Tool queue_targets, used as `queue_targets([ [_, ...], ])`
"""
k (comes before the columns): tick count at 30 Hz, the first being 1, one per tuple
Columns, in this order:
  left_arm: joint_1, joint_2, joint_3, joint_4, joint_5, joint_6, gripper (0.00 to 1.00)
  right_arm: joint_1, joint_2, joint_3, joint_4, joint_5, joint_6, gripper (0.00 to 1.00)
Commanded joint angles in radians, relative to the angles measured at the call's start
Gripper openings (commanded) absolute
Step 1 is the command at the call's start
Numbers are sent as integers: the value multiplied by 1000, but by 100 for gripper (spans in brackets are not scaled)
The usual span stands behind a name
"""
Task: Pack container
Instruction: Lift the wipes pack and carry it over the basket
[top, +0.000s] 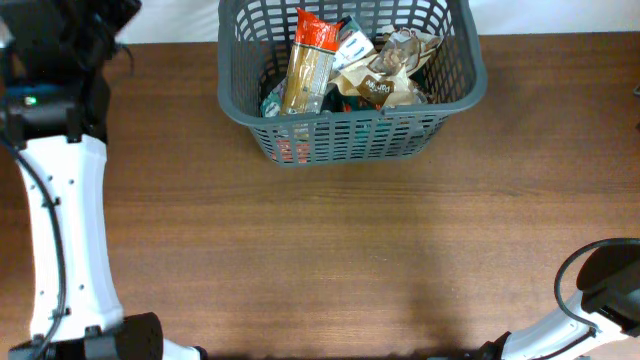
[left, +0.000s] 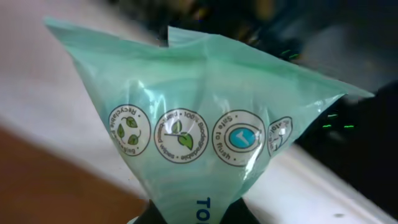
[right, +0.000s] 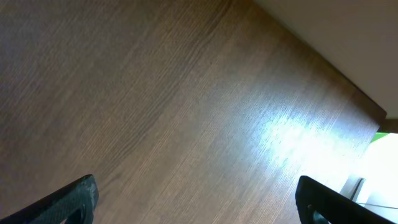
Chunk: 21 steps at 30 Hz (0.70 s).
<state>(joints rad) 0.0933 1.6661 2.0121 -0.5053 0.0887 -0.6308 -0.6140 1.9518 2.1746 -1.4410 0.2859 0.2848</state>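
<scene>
My left arm (top: 70, 230) runs along the left edge of the worktop (top: 330, 250), its white link rising from the near-left corner to the dark wrist at the far-left corner. My left gripper (left: 196, 218) is clamped on the pinched lower end of a pale green packet (left: 199, 112), which fans out above the fingers and fills the left wrist view; a row of round printed symbols crosses its face. My right arm (top: 600, 290) sits folded at the near-right corner. My right gripper (right: 199, 199) hangs over bare wood with its fingers (right: 74, 198) wide apart and nothing between them. The container (top: 350, 135) stands at the middle of the far edge, well apart from both grippers. It holds several packets, among them a long red-topped packet (top: 308, 65) and a crumpled brown packet (top: 390, 75).
</scene>
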Motion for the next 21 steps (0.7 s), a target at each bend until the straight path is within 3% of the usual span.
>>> queue_targets([
  [1, -49, 21, 47, 41, -10, 87, 2, -2, -13, -2, 2, 2, 9, 99],
  [11, -213, 204, 47, 243, 3, 87, 2, -2, -13, -2, 2, 2, 9, 99],
  [21, -303, 283, 47, 259, 46, 99, 2, -2, -13, -2, 2, 2, 9, 99],
])
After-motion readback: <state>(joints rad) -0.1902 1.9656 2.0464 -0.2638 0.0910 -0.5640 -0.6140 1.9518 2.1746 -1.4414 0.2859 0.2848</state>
